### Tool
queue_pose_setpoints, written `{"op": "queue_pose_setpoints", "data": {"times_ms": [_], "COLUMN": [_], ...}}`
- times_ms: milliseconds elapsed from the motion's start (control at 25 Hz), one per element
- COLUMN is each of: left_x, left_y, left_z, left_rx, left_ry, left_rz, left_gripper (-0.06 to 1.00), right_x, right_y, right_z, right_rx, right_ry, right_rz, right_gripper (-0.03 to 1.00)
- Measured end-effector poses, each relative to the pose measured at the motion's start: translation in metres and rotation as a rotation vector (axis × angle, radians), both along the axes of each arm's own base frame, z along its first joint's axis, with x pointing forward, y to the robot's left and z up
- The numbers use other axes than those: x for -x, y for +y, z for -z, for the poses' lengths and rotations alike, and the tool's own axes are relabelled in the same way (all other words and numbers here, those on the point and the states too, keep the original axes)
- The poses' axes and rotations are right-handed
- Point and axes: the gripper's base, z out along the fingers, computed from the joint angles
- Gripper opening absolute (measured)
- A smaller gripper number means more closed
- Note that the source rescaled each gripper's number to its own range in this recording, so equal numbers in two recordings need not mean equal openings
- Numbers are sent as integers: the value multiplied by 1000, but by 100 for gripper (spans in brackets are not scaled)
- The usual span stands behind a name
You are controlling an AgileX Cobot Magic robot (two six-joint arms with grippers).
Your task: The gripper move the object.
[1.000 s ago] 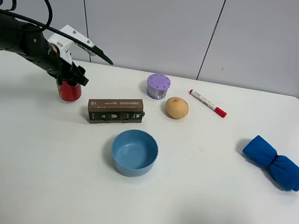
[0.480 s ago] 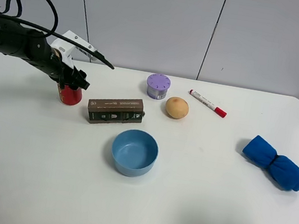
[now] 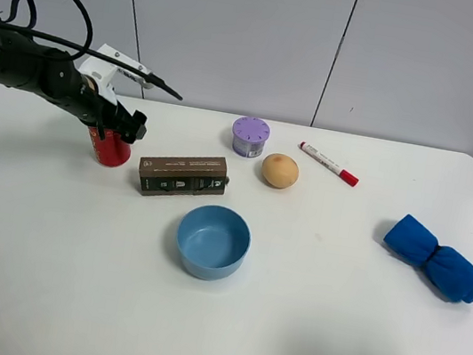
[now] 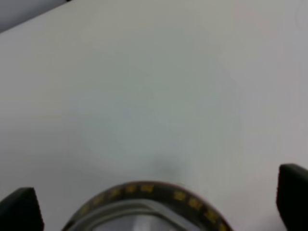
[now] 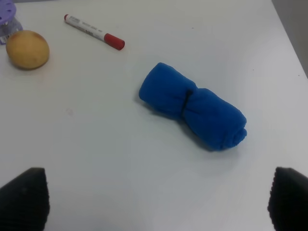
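Note:
The red can (image 3: 113, 150) stands upright on the white table (image 3: 47, 238) at the back left, just left of a brown box. My left gripper (image 3: 115, 127) is down over the can's top, one jaw on each side. In the left wrist view the can's silver top and dark rim (image 4: 144, 192) lie between the two black fingertips (image 4: 19, 207), which stand wide apart with gaps to the rim. My right gripper (image 5: 154, 202) is open and empty above the table near a blue cloth; it is out of the exterior high view.
A brown box (image 3: 182, 175) lies right of the can. A blue bowl (image 3: 213, 241) sits in front of it. A purple-lidded tub (image 3: 250, 136), a round yellow-brown fruit (image 3: 280, 171) and a red-capped marker (image 3: 328, 164) are at the back. A rolled blue cloth (image 3: 435, 259) lies at the right.
The left arm has shifted slightly over the can, its cables sinking a little. The can stays upright at nearly the same spot.

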Motion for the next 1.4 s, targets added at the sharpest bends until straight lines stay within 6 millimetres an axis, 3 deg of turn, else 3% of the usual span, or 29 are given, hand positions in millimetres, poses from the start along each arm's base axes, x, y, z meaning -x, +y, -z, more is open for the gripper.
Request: {"op": "queue_pose_setpoints", "data": {"times_ms": [80, 240, 400, 520, 800, 1000, 1200, 1400], "left_x": [5, 21, 50, 76, 134, 175, 225, 280], "left_y": [-3, -8, -1, 14, 79, 119, 125, 106], "left_z": [-18, -82, -145, -175, -214, -242, -270, -277], "left_rx": [9, 30, 19, -46, -327, -337, -233, -106], "left_ry": [-8, -88, -170, -174, -52, -87, -190, -220], "left_rz": [4, 27, 44, 45, -80, -265, -379, -379], "left_gripper": [98, 98, 98, 98, 98, 98, 98, 98], "right_x": [0, 0, 0, 0, 0, 0, 0, 0], "right_y": [0, 0, 0, 0, 0, 0, 0, 0], "right_z": [0, 0, 0, 0, 0, 0, 0, 0], "right_rx": [0, 0, 0, 0, 0, 0, 0, 0], "right_ry": [0, 0, 0, 0, 0, 0, 0, 0], "right_rz": [0, 0, 0, 0, 0, 0, 0, 0], "right_gripper": [100, 100, 100, 100, 100, 100, 100, 100]}}
